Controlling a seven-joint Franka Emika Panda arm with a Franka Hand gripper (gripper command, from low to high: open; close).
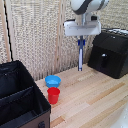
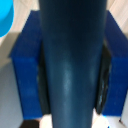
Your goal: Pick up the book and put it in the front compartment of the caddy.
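Hand (image 1: 80, 40) clamps book (image 1: 80, 55) by top edge, hanging upright in upper centre of frame, above counter (image 1: 95, 95). I judge book thin, stiff, light; may swing. Caddy (image 1: 20, 97) lower left.

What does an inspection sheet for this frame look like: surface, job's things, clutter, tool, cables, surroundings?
Surface: light wooden plank table.
Job's things: thin dark navy blue book hangs on edge from the tool, above the table. Large black fabric caddy with dividers sits at the exterior view's left; nothing seen in its visible compartments.
Clutter: light blue bowl and red cup stand beside the caddy. Black hard-cased boxy machine at the exterior view's right.
Tool: the tool is shut on the book.
Cables: nothing seen.
Surroundings: woven beige screen behind the table.
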